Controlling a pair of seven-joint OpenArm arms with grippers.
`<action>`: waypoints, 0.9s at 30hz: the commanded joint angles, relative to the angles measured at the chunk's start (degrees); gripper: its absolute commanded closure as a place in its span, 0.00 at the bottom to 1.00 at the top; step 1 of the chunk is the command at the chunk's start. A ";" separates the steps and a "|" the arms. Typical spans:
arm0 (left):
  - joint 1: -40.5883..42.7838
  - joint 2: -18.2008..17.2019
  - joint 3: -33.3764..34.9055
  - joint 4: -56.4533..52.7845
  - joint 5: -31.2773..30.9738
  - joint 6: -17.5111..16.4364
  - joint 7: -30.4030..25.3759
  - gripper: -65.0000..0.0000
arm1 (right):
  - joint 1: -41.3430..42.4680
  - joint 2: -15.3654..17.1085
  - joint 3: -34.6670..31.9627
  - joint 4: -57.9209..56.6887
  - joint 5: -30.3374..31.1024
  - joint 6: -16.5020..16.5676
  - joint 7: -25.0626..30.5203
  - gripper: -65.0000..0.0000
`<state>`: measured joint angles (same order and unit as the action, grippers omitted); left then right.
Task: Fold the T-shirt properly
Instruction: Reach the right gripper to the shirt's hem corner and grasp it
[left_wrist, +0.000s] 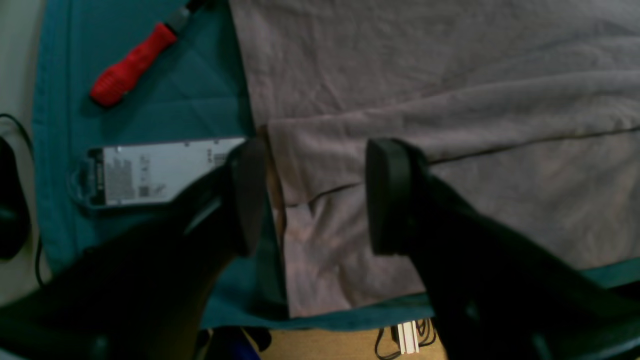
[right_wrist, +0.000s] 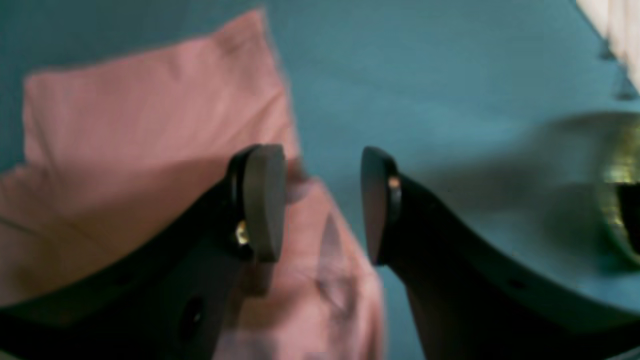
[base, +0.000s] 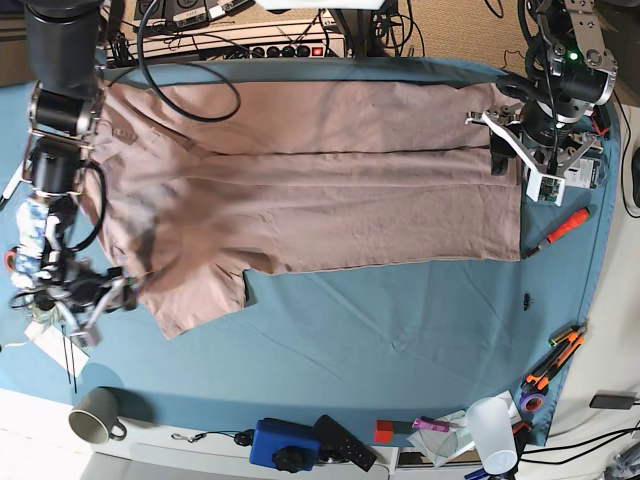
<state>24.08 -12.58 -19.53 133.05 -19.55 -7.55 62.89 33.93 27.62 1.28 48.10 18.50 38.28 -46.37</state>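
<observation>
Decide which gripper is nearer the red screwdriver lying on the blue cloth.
The left gripper. It hangs over the T-shirt's edge, close beside the red screwdriver. The right gripper sits at the shirt's far end by a sleeve.

plain dusty-pink t-shirt (base: 320, 190) on teal cloth (base: 400, 330); seemingly red-handled screwdriver (left_wrist: 132, 65)

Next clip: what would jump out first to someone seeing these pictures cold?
The pink T-shirt dominates, spread across the blue cloth with its far side folded over. The left gripper stands open over its hem edge, the right gripper open over a sleeve. A red screwdriver lies just past the hem.
</observation>
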 joint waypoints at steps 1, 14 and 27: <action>-0.11 -0.44 -0.09 0.79 -0.15 -0.04 -1.27 0.51 | 1.55 0.48 -0.28 0.90 -0.20 -1.14 1.81 0.62; -0.13 -0.44 -0.11 0.79 -0.15 -0.04 -1.29 0.51 | 0.17 -0.92 -0.90 0.92 -2.51 -4.94 -3.21 1.00; -0.11 -0.44 -0.11 0.79 -0.11 -0.04 -1.33 0.51 | -4.20 0.98 -0.81 11.65 5.62 -4.48 -11.02 1.00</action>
<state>24.10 -12.56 -19.53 133.01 -19.57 -7.55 62.92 27.97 27.09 -0.08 59.02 23.94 33.95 -58.13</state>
